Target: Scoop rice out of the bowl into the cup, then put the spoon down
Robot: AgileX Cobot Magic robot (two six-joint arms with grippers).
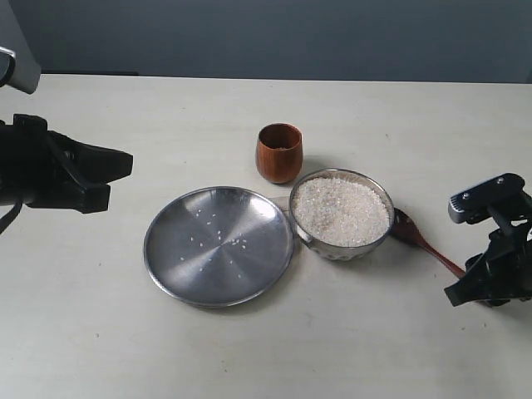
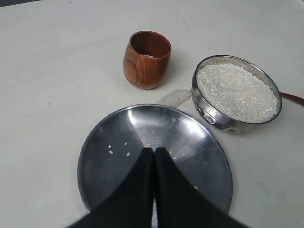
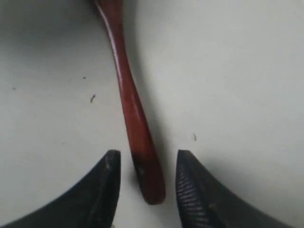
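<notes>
Ready to pinch the spoon (image 3: 134, 114) by its handle end.

Right gripper (image 3: 148, 159) with jaws apart, one on each side of the handle tip, no touch seen yet, handle running straight out between them. Spoon flat on the pale table (image 1: 391, 349), small oval head just beside the bowl (image 1: 337, 249), long slim handle pointing away toward the right arm, by far the nearer one. Dark, smooth, shiny wood. Round shiny steel bowl full of tiny white rice (image 1: 341, 209); little round brown wooden cup (image 1: 278, 154) near it. Left gripper (image 2: 154, 152) pressed closed on nothing, well apart from the spoon, near the flat steel plate (image 1: 166, 258). Next, most likely: squeeze across the thin handle, then lift.
</notes>
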